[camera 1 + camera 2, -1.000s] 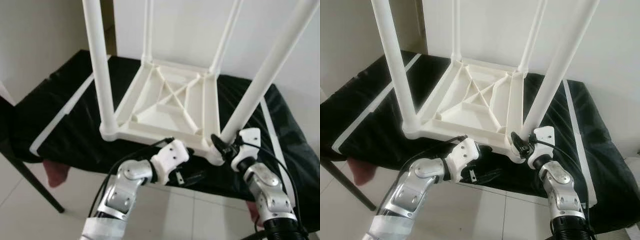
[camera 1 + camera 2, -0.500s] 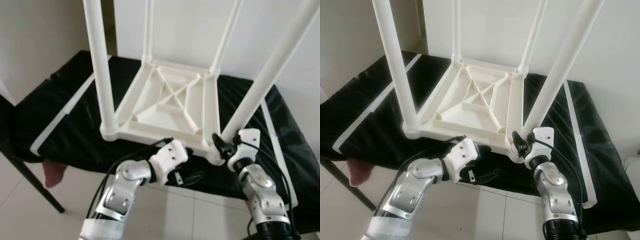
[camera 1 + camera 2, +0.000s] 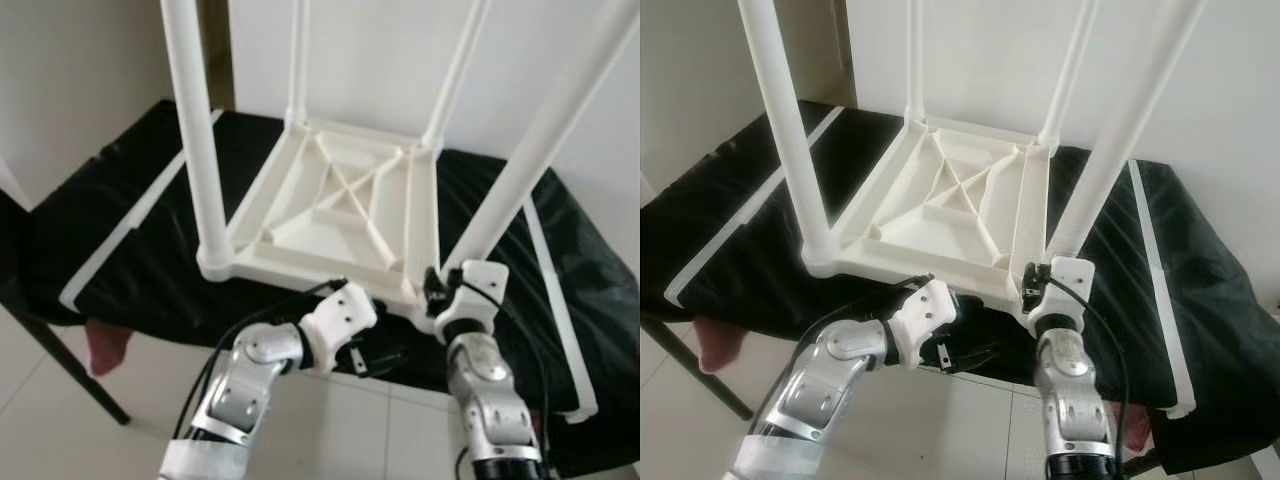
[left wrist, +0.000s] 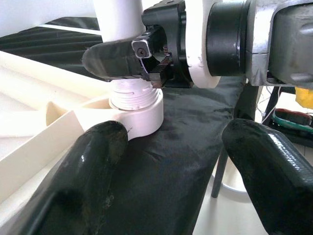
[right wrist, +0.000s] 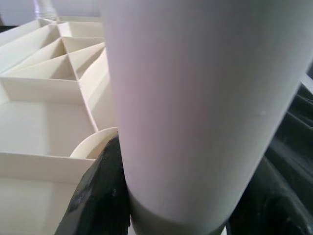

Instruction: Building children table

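Observation:
A white plastic children's table [image 3: 340, 215] lies upside down on a black cloth, its legs pointing up. My right gripper [image 3: 437, 290] is shut on the near right leg [image 3: 540, 150] just above its socket; in the right wrist view the leg [image 5: 195, 98] stands against a black finger [image 5: 100, 196]. My left gripper [image 3: 385, 355] is open below the table's front edge, near that corner. The left wrist view looks between its fingers [image 4: 88, 171] at the leg socket [image 4: 137, 105]. The near left leg [image 3: 195, 150] stands free.
The black cloth [image 3: 120, 200] covers a low stand, with a white strip [image 3: 130, 225] lying on its left side and another [image 3: 555, 290] on its right. A pinkish-red thing [image 3: 105, 345] hangs under the left front edge. Tiled floor [image 3: 60, 430] lies in front, a white wall behind.
My right forearm has swung left, so it now stands almost straight below the gripper, which stays on the leg. The left arm has hardly moved.

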Available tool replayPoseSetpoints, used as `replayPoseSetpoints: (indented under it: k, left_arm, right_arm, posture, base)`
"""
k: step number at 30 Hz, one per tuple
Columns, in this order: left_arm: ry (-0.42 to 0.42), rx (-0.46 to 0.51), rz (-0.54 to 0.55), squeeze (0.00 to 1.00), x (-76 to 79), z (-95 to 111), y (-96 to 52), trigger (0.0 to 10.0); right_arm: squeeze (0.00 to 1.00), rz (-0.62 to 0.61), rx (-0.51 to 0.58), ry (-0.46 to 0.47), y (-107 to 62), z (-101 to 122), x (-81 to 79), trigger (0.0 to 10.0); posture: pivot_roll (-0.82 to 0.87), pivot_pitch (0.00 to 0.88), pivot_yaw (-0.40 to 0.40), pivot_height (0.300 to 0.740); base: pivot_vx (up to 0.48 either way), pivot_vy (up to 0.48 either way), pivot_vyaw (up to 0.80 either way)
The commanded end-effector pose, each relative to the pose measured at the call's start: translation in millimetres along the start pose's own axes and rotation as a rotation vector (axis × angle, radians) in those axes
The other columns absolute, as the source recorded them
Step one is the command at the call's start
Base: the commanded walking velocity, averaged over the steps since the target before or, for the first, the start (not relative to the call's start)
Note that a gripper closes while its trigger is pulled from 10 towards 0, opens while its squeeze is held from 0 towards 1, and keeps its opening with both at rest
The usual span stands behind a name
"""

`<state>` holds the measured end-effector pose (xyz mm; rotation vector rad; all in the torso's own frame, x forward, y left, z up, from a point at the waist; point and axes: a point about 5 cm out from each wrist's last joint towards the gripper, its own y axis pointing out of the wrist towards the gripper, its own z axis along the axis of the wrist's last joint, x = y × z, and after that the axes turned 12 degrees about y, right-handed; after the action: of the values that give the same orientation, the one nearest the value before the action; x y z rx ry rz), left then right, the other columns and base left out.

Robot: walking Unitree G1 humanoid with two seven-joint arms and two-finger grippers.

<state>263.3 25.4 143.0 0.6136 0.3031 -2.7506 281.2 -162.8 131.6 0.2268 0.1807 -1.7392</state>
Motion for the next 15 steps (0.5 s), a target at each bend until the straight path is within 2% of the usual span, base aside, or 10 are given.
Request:
replayPoseSetpoints:
  k: [1,4,11,12,13,14,15]
  left_arm:
    - [-0.006,-0.006,0.079,0.00,-3.0,2.2,2.6,10.0]
    - [-0.005,-0.007,0.086,0.00,-3.8,2.2,2.3,10.0]
    - [-0.009,-0.007,0.089,0.00,-3.2,2.4,1.6,10.0]
    - [-0.009,-0.007,0.089,0.00,-3.1,2.6,1.9,10.0]
    - [-0.009,-0.007,0.089,0.00,-3.1,2.6,1.9,10.0]
    - [-0.010,-0.006,0.088,0.00,-3.1,3.2,2.4,10.0]
    - [-0.010,-0.006,0.088,0.00,-3.1,3.2,2.4,10.0]
  right_arm:
    - [0.00,-0.134,-0.037,-0.019,-6.6,-11.1,8.0,10.0]
    - [0.00,-0.207,-0.051,0.001,-12.7,-17.8,3.8,10.0]
    - [0.00,-0.203,-0.057,0.016,-9.9,-15.0,3.7,10.0]
    - [0.15,-0.204,-0.057,0.019,-9.9,-14.8,3.3,10.0]
    - [0.15,-0.204,-0.057,0.019,-9.9,-14.8,3.3,10.0]
    - [0.84,-0.205,-0.056,0.018,-10.2,-14.5,2.7,10.0]
    - [0.84,-0.205,-0.056,0.018,-10.2,-14.5,2.7,10.0]
  posture:
    - [0.01,0.019,-0.073,0.740]
    - [0.02,0.019,-0.076,0.740]
    - [0.02,0.023,-0.072,0.740]
    - [0.02,0.023,-0.072,0.740]
    - [0.02,0.023,-0.072,0.740]
    - [0.02,0.022,-0.069,0.740]
    - [0.02,0.022,-0.069,0.740]
  base:
    - [0.000,0.000,0.00]
    - [0.000,0.000,0.00]
    - [0.000,0.000,0.00]
    - [0.000,0.000,0.00]
    - [0.000,0.000,0.00]
    - [0.000,0.000,0.00]
    - [0.000,0.000,0.00]
